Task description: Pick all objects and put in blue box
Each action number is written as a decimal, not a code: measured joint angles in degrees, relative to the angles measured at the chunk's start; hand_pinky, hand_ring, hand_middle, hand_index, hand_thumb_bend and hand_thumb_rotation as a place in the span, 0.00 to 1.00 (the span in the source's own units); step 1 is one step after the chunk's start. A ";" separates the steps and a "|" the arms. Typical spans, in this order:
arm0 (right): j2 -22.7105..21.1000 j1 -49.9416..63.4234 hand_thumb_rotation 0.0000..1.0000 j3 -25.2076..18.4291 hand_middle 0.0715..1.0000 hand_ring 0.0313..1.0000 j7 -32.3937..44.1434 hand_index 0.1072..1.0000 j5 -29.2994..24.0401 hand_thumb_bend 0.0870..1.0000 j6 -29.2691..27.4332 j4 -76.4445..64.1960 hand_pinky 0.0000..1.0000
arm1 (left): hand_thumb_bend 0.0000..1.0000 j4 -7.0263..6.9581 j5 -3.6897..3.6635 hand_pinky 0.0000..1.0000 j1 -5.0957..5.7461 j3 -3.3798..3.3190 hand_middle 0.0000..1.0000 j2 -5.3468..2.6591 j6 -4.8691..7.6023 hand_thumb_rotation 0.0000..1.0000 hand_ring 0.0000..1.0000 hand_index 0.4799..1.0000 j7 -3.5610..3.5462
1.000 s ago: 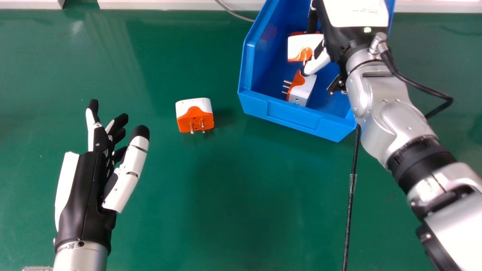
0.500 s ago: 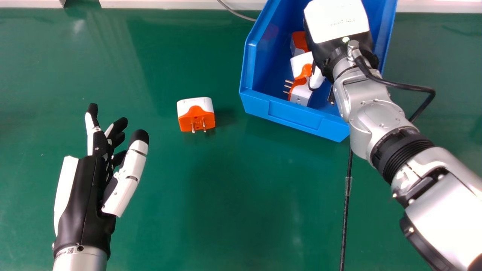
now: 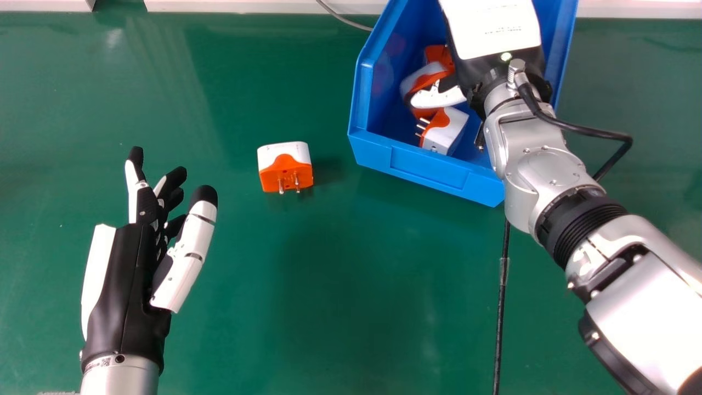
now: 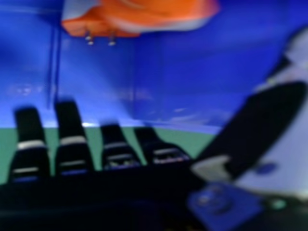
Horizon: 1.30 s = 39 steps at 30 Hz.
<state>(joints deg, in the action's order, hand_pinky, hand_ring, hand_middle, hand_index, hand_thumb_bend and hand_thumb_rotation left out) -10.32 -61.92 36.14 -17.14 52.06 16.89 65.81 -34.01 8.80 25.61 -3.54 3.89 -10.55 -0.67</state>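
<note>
Had to reach the loose adapter [image 3: 285,169], left and near of the open right hand [image 3: 441,99] but far-right of the closer, also open left hand [image 3: 129,280].

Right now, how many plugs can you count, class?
4: one plug on the table; in the blue box, one near the front, one behind it, one farthest back. The right hand may hide more.

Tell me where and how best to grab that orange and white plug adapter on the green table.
I'd pinch the plug adapter by its left and right side walls, coming down from above. Its blocky body rests on the green table with free space on both sides, while its metal prongs point toward the robot, so gripping there would probably be awkward.
</note>
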 measured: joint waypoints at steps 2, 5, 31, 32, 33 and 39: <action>0.00 0.00 0.77 -0.26 1.00 1.00 0.00 0.99 -0.46 0.48 0.17 -0.19 0.90 | 0.32 0.06 -0.01 0.89 -0.06 -0.01 0.94 -0.04 0.02 0.74 0.94 0.90 -0.02; 0.09 0.06 0.77 -1.05 1.00 1.00 0.02 0.99 -1.78 0.47 1.00 -1.89 0.90 | 0.33 0.22 -0.10 0.89 -0.09 -0.03 0.94 -0.05 0.02 0.74 0.94 0.91 -0.06; -5.17 53.97 0.63 -3.61 0.99 0.94 8.60 0.94 0.49 0.39 6.58 -82.21 0.84 | 0.33 0.20 0.17 0.88 0.12 -0.17 0.94 0.05 0.01 0.75 0.94 0.90 -0.21; -5.40 55.76 0.63 -3.46 0.99 0.94 9.81 0.94 1.09 0.39 6.44 -83.93 0.84 | 0.33 0.15 0.17 0.88 0.01 -0.07 0.94 0.05 -0.02 0.75 0.94 0.90 -0.29; -5.52 57.33 0.62 -3.07 0.99 0.94 10.36 0.94 2.05 0.39 6.21 -85.30 0.84 | 0.33 0.08 0.17 0.88 0.07 -0.14 0.94 0.03 -0.02 0.75 0.94 0.90 -0.26; -5.17 66.09 0.62 -1.16 1.00 0.95 12.71 0.96 5.43 0.40 3.95 -91.24 0.85 | 0.33 0.03 0.17 0.88 0.05 -0.16 0.94 0.05 -0.12 0.75 0.94 0.90 -0.30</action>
<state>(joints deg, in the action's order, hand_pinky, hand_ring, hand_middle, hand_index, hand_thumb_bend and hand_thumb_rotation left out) -15.49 4.18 34.98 -4.44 57.49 20.84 -25.43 -33.97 8.97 25.66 -3.70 3.94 -10.67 -0.97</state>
